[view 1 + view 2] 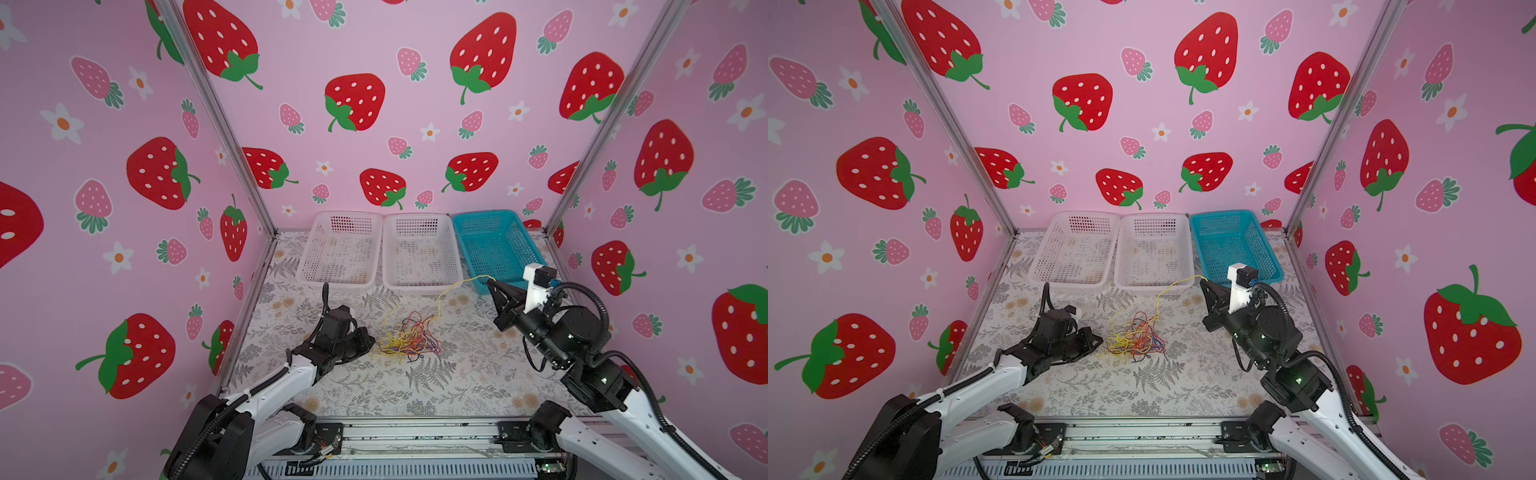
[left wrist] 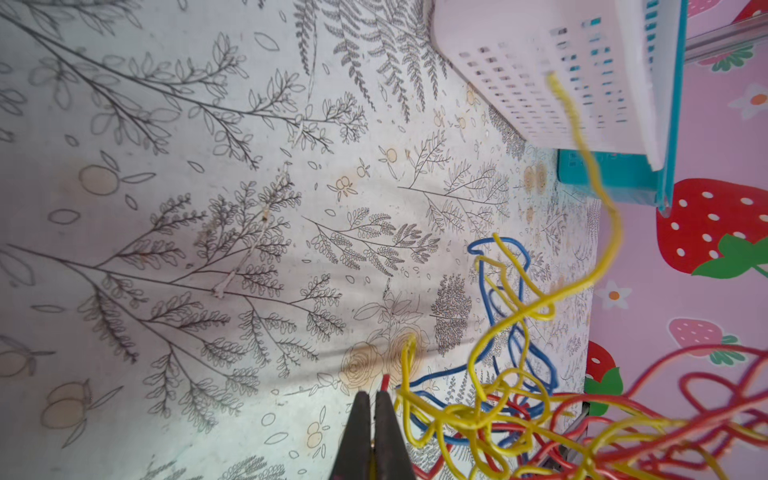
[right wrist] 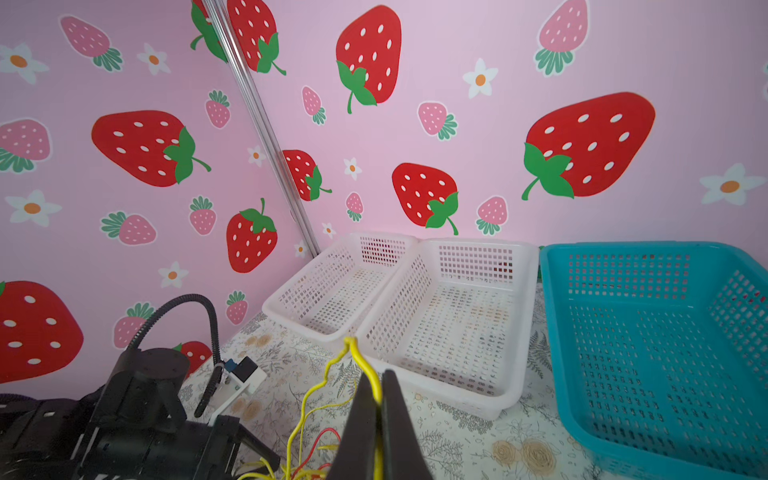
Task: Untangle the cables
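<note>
The cables (image 1: 409,338) (image 1: 1136,338) lie in a loose yellow, red and blue tangle mid-table. One yellow cable (image 1: 457,284) (image 3: 316,386) rises out of it, slack and wavy, to my right gripper (image 1: 490,281) (image 1: 1202,281) (image 3: 380,376). That gripper is shut on it, raised in front of the baskets. My left gripper (image 1: 372,343) (image 1: 1100,341) (image 2: 373,395) is shut, low at the tangle's left edge. A red cable end (image 2: 385,380) pokes out at its tips; I cannot tell whether it is pinched.
Two white baskets (image 1: 332,284) (image 1: 419,290) and a blue basket (image 1: 484,215) stand in a row along the back wall. Strawberry-print walls close in three sides. The floral tablecloth (image 1: 374,386) reaches a metal rail at the front.
</note>
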You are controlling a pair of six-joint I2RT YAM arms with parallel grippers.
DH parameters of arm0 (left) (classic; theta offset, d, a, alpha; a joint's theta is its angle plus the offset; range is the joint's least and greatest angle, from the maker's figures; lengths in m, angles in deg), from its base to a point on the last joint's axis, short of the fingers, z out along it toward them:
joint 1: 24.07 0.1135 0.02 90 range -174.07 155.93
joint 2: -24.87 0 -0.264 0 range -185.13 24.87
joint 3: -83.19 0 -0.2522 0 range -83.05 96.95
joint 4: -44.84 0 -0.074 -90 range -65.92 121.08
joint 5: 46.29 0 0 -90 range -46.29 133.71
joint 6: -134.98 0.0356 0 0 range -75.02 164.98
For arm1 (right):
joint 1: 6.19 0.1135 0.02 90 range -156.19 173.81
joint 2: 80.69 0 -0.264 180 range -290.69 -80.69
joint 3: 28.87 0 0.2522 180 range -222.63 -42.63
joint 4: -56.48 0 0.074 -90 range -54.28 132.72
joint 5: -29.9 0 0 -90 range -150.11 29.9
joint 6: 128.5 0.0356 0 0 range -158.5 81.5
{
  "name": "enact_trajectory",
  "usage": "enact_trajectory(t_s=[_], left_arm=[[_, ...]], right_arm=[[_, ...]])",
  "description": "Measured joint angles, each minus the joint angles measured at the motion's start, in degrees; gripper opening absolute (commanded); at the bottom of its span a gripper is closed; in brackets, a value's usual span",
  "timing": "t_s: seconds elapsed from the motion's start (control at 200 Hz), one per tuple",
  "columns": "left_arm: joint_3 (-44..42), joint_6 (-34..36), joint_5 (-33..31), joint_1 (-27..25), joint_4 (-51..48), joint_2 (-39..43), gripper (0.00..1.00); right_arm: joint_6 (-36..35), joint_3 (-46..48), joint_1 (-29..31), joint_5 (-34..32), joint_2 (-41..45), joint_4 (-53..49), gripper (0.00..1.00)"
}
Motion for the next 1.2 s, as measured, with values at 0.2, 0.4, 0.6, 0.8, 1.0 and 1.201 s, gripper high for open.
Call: enact_trajectory(t_s=[0.2,0.4,0.6,0.8,1.0,1.201], left_arm=[[3.1,0.3,-0.5,0.2,-3.4,-2.1,0.00],[3.2,-0.2,0.0,0.2,-4.0,-1.2,0.00],[3.5,-0.4,0.5,0.3,-5.0,3.6,0.00],[5.4,-1.2,1.6,0.3,-5.2,5.9,0.00],[6.0,-2.1,2.5,0.0,-5.1,6.7,0.00],[7.1,-2.3,3.3,-1.6,-5.1,5.8,0.00]], right_arm=[[0.5,0.2,0.0,2.2,-0.9,-3.5,0.00],[2.1,2.9,-0.3,6.7,-4.7,-2.8,0.00],[7.2,16.2,-0.4,13.3,-7.1,1.5,0.18],[8.6,17.8,-0.5,16.8,-8.6,1.8,0.48],[9.9,17.7,0.3,18.6,-8.9,4.5,0.56],[10.2,17.5,4.6,19.3,-13.6,14.8,0.57]])
